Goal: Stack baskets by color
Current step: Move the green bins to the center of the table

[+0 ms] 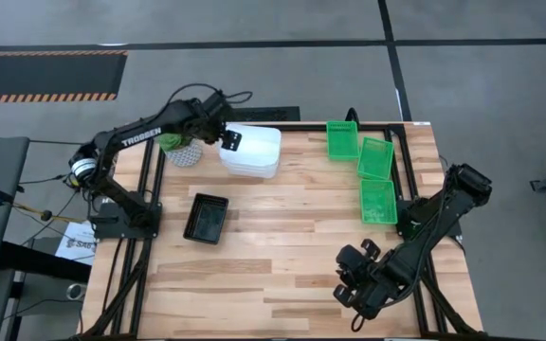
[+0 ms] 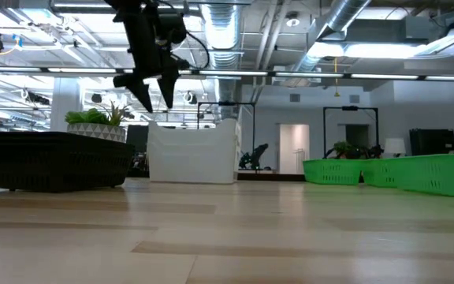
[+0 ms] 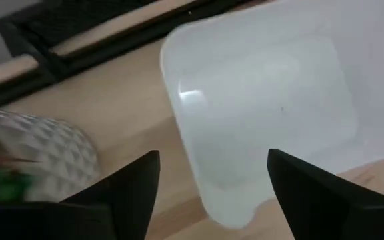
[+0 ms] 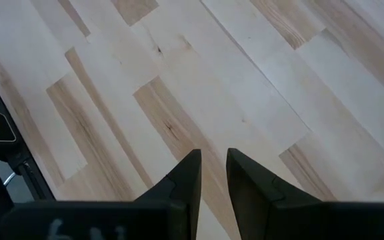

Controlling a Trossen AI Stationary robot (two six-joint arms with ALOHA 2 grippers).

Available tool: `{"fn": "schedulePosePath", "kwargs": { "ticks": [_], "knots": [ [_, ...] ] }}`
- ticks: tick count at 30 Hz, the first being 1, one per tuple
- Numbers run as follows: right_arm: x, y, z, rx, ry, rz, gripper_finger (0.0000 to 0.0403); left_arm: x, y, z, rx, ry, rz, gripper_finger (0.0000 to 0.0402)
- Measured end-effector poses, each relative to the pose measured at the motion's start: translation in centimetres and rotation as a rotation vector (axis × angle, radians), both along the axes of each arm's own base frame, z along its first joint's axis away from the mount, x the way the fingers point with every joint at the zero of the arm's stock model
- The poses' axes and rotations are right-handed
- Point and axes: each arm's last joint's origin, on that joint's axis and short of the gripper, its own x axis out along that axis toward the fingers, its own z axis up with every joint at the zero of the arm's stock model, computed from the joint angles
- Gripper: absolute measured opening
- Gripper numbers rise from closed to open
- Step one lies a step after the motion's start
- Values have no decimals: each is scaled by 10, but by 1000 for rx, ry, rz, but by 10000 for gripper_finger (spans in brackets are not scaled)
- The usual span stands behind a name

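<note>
A stack of white baskets (image 1: pixel 252 152) (image 2: pixel 193 152) stands on the table near the far edge, left of the middle. My left gripper (image 1: pixel 227 140) (image 2: pixel 152 91) (image 3: pixel 212 173) hangs open above the stack's left end, clear of it, fingers slanting down. A black basket (image 1: pixel 207 218) (image 2: pixel 57 160) rests flat on the table's left half. Three green mesh baskets (image 1: pixel 342 139) (image 1: pixel 375 158) (image 1: pixel 378 201) lie in a row at the far right. My right gripper (image 1: pixel 349 284) (image 4: pixel 212 173) hovers over bare wood near the front right, a narrow gap between its fingers, nothing in it.
A potted green plant in a white patterned pot (image 1: pixel 180 149) (image 3: pixel 39 147) stands just left of the white stack, close to my left gripper. The black table frame (image 1: pixel 396 170) runs along the edges. Bare wood (image 1: pixel 292 227) fills the table's middle and front.
</note>
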Motion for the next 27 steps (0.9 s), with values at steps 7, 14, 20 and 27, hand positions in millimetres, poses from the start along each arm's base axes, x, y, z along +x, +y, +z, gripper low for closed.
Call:
{"fn": "schedulePosePath", "kwargs": {
  "ticks": [7, 14, 20, 27],
  "knots": [
    [-13, 0, -2, 47, 70, -145, 98, 21, -1, 66, 139, -269, -224, 265],
    [-43, -11, -2, -18, 117, -547, 98, 65, -32, 97, 305, -605, -522, 265],
    [-42, -41, 3, -147, 137, -737, 98, 96, -66, 79, 343, -522, -703, 265],
    [-13, -112, 0, -298, 178, -770, 98, 124, -86, 50, 239, -503, -809, 265]
  ]
}}
